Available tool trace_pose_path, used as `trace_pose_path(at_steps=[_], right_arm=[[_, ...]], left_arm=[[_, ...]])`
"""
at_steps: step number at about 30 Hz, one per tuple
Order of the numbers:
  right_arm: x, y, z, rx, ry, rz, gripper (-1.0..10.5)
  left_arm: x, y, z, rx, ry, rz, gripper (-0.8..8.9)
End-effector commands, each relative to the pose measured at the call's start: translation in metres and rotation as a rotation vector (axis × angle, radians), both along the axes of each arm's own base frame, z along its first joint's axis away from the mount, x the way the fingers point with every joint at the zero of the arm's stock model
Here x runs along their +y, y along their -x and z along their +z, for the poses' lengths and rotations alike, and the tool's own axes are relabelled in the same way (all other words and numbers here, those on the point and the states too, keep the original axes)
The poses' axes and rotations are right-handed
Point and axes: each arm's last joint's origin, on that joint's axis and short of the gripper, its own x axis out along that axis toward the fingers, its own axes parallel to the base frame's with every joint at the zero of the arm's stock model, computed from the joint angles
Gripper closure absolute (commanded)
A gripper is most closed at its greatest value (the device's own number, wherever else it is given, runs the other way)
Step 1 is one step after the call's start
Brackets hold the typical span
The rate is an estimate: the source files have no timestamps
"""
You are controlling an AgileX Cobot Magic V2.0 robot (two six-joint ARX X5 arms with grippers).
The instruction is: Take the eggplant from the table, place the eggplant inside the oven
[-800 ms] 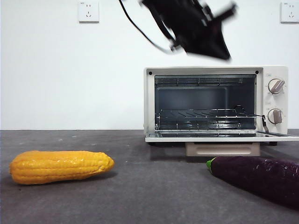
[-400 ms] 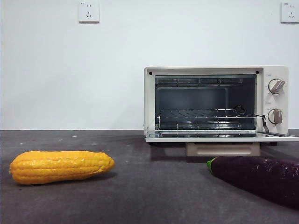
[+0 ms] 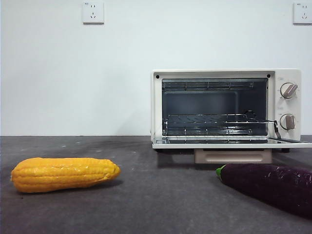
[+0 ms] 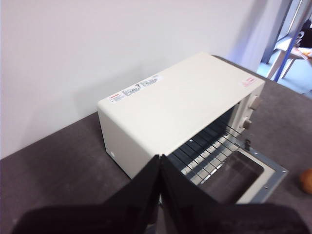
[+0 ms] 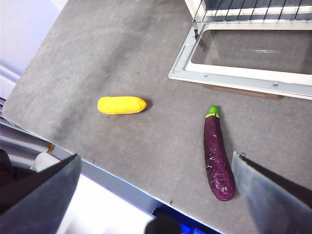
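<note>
Nearest, at 4 o'clock on the dark grey speckled tabletop (image 3: 161, 195): long dark purple toy eggplant (image 3: 270, 185), green stem toward the oven. At 8 o'clock: yellow corn cob (image 3: 65, 174), well apart. Beyond, at 2 o'clock: cream-white toaster oven (image 3: 226, 108), door lowered flat, wire rack inside. Overhead: right gripper (image 5: 156, 195), fingers spread wide, empty; left gripper (image 4: 160, 195), fingers pressed together, empty.
</note>
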Motion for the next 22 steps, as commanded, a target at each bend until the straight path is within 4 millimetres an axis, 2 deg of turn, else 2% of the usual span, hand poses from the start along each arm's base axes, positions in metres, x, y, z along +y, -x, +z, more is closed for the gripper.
trace_pose_path(at_steps=[1,8,12,17,22], right_arm=[[0.000,0.000,0.001,-0.011,0.006,0.006,4.1],[0.000,0.001,0.001,-0.004,0.006,0.007,4.1],[0.000,0.001,0.000,0.003,0.006,0.007,4.1],[0.002,0.002,0.000,0.005,0.007,0.034,4.1],[0.004,0.002,0.000,0.005,0.019,0.048,4.1]], left_arm=[[0.013,0.012,0.004,-0.007,-0.007,-0.001,8.20],[0.035,0.056,0.021,-0.048,0.014,-0.009,8.20],[0.040,0.085,0.021,-0.081,0.007,-0.018,8.20],[0.044,0.114,-0.005,-0.057,-0.002,-0.021,8.20],[0.045,0.128,-0.049,0.010,0.002,-0.048,8.20]])
